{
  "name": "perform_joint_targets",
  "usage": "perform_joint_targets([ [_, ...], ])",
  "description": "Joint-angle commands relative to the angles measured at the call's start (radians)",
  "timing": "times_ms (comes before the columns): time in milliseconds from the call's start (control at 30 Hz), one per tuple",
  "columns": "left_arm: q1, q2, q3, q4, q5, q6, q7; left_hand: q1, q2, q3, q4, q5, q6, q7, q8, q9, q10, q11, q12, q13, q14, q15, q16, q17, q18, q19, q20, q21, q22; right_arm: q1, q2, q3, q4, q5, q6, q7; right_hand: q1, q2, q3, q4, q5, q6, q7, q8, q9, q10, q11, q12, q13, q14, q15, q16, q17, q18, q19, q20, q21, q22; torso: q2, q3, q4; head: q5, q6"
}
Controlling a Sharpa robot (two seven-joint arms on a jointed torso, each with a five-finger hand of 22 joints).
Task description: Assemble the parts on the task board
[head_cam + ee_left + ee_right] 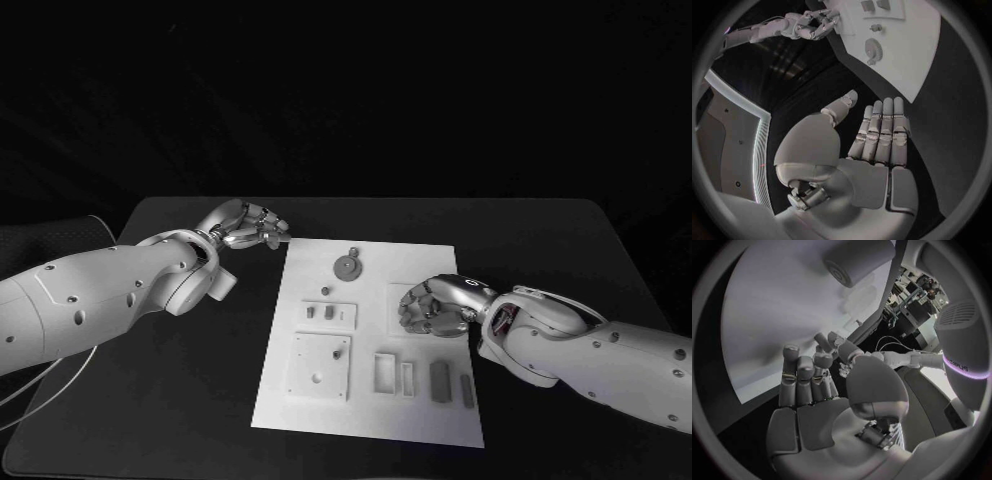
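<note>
Right hand (pixel 437 305), fingers curled on nothing I can see, hovers over my task board (pixel 433 400); gear part (pixel 348 266) lies nearby, between it and the open left hand (pixel 248 226).

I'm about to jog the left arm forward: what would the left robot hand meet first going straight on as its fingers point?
Probably the task board. The left robot hand is open above bare table, its fingers aimed at the board's far left corner, the gear beyond. Height is unclear, so it might pass over.

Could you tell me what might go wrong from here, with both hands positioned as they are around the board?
The right hand hovers curled over the task board; lowering it carelessly could nudge the small grey parts nearby. The left hand sits at the board's far corner, so a sweep inward might shift the board or knock the gear.
</note>
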Motion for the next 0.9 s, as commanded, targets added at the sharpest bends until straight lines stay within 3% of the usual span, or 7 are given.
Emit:
perform_joint_targets([
  [33, 0.001, 0.001, 0.001, 0.003, 0.003, 0.008, 0.014, 0.008, -0.002, -0.006, -0.001, 0.006, -0.001, 0.003, 0.006, -0.001, 0.008, 0.002, -0.007, -0.002, -0.003, 0.004, -0.007, 0.002, 0.016, -0.002, 0.003, -0.005, 0.002, -0.002, 0.003, 0.0, 0.0, -0.018, -0.009, 0.006, 0.003, 0.008, 0.008, 0.0, -0.002, 0.021, 0.011, 0.005, 0.002, 0.001, -0.005, 0.003, -0.002, 0.0, -0.007, 0.005, -0.002, 0.013, 0.003, -0.003, 0.006, 0.012, 0.0, 0.0002, -0.0001, 0.0, -0.002],
  [600, 0.001, 0.0, 0.001, 0.003, 0.003, 0.008, 0.015, 0.011, -0.001, -0.005, -0.002, 0.006, -0.001, 0.003, 0.006, -0.001, 0.009, 0.002, -0.007, -0.002, -0.003, 0.004, -0.008, 0.002, 0.016, -0.003, 0.003, -0.006, 0.002, -0.003, 0.007, 0.0, 0.001, -0.025, -0.026, 0.011, -0.004, 0.04, 0.026, 0.0, 0.002, 0.05, 0.001, 0.02, 0.008, 0.012, -0.015, 0.001, -0.005, 0.006, -0.015, 0.007, -0.003, 0.013, 0.007, -0.005, 0.011, 0.013, 0.0, 0.0, 0.0, -0.002, -0.004],
  [900, 0.001, 0.0, 0.001, 0.003, 0.003, 0.008, 0.015, 0.013, 0.0, -0.004, -0.003, 0.006, -0.001, 0.003, 0.006, -0.001, 0.009, 0.002, -0.008, -0.002, -0.003, 0.004, -0.009, 0.003, 0.016, -0.003, 0.004, -0.006, 0.002, -0.003, 0.007, 0.0, -0.001, -0.029, -0.031, 0.013, -0.004, 0.043, 0.029, 0.0, 0.002, 0.054, -0.001, 0.023, 0.008, 0.014, -0.016, 0.0, -0.006, 0.007, -0.016, 0.007, -0.003, 0.013, 0.008, -0.006, 0.011, 0.013, 0.0, 0.0003, 0.0001, -0.002, -0.004],
])
